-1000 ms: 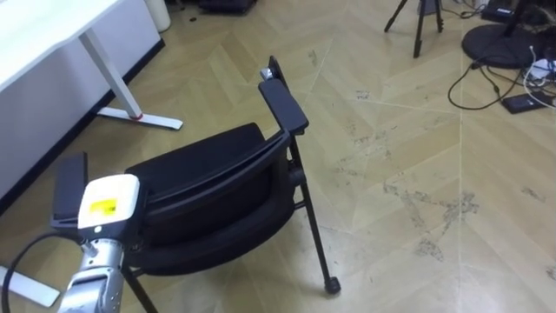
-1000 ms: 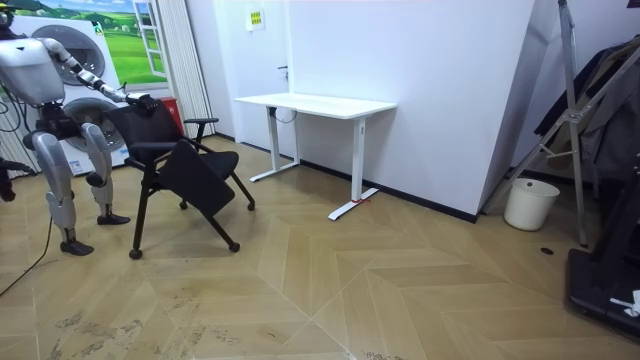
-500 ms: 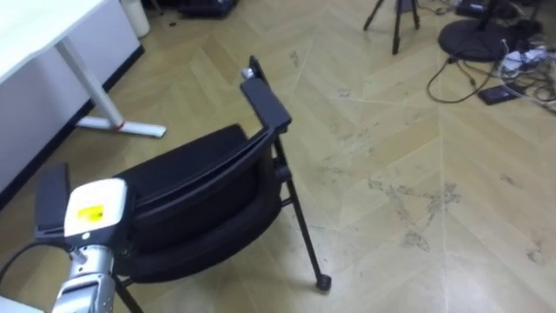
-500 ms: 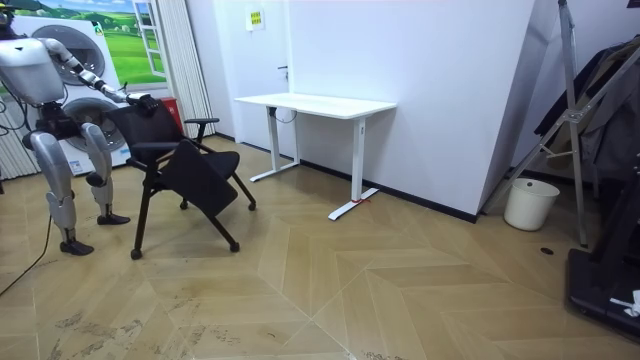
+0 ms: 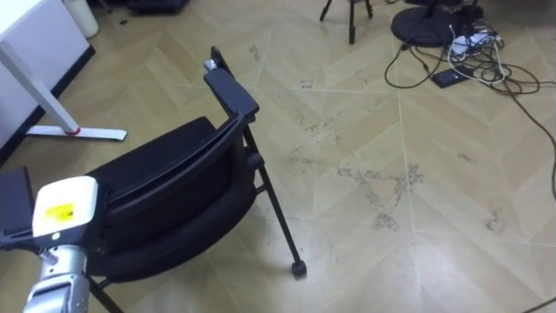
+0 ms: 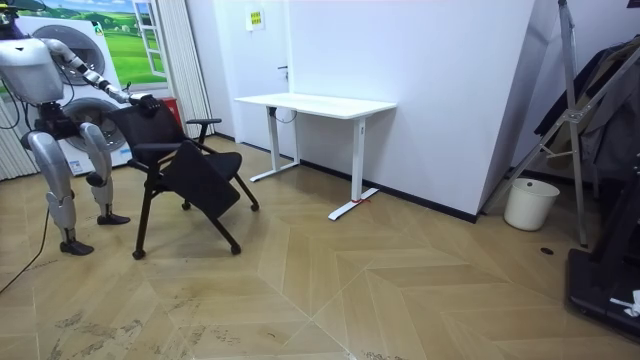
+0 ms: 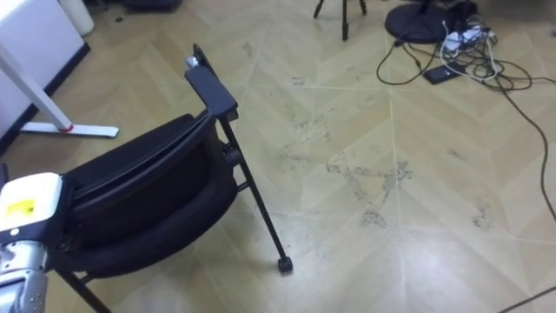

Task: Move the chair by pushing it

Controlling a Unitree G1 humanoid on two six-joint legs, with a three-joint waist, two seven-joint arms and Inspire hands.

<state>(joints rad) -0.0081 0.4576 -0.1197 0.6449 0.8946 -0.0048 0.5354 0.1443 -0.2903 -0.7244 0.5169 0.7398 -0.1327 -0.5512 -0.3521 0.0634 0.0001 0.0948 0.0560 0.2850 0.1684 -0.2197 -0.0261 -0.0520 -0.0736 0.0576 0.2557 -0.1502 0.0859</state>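
A black chair [image 5: 174, 178] with armrests and casters stands on the wood floor just in front of me, its backrest toward me. One armrest [image 5: 230, 91] sticks out at its far right side. My left hand [image 5: 59, 209] rests at the top left of the backrest; its white back with a yellow label shows, and its fingers are hidden behind the chair. In the room view I stand upright at the room view's left behind the chair [image 6: 185, 155], left arm stretched out to its backrest, left hand [image 6: 140, 100] on it.
A white desk [image 6: 315, 103] stands against the wall beyond the chair; its foot [image 5: 78, 132] lies to the chair's left. A tripod and a tangle of cables [image 5: 469, 48] lie on the floor far right. A white bin [image 6: 530, 203] stands by the wall.
The eye view has swung to the right. In the room view the chair has crept slightly toward the desk, and the right hand at the left edge has gone from the picture.
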